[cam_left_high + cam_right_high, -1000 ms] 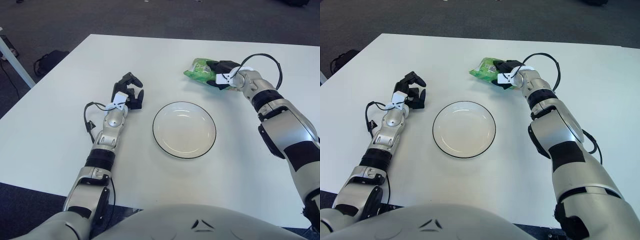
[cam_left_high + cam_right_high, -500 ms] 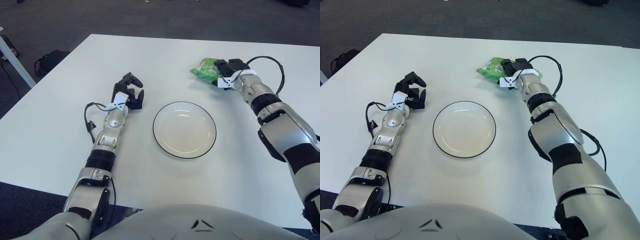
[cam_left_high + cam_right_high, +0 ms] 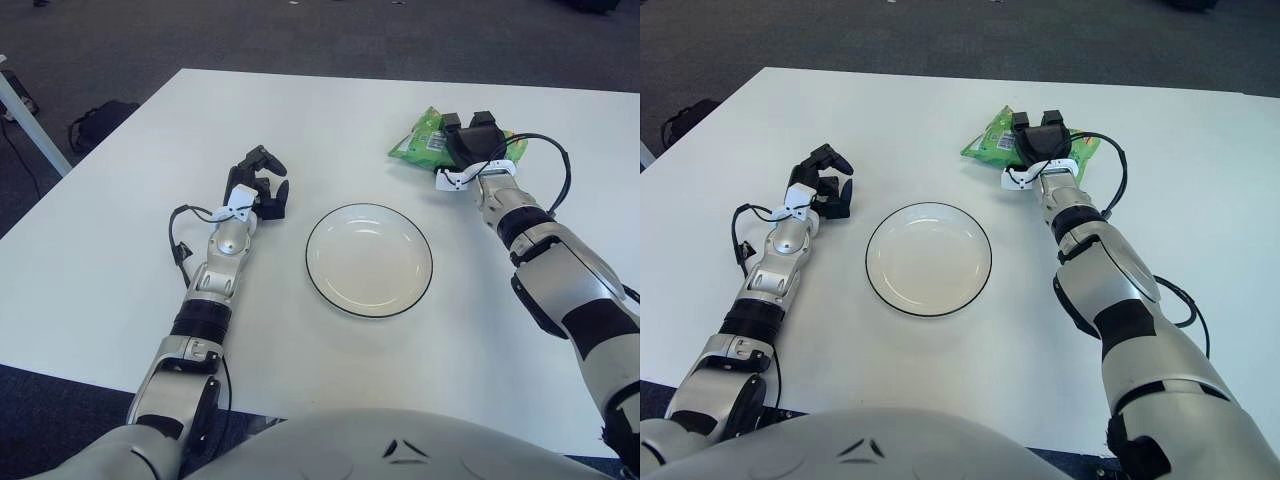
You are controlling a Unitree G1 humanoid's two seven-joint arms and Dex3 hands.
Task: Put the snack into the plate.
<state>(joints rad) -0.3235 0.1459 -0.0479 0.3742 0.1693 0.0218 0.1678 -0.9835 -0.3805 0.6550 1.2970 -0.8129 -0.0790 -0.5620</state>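
Observation:
The snack is a green bag (image 3: 418, 140) lying on the white table beyond the plate, at the back right. My right hand (image 3: 470, 138) sits over the bag's right part with its dark fingers closed on it. The bag also shows in the right eye view (image 3: 990, 143). The white plate (image 3: 368, 262) with a dark rim lies empty at the table's middle, nearer to me than the bag. My left hand (image 3: 262, 185) rests on the table left of the plate, fingers curled, holding nothing.
The white table (image 3: 300, 120) ends in dark carpet at the back and left. A dark bag (image 3: 100, 122) lies on the floor at the left, beside a white table leg (image 3: 25, 110).
My right hand has swung to the right and turned, and the green bag has moved and rotated with it, away from the plate. The left hand has not moved.

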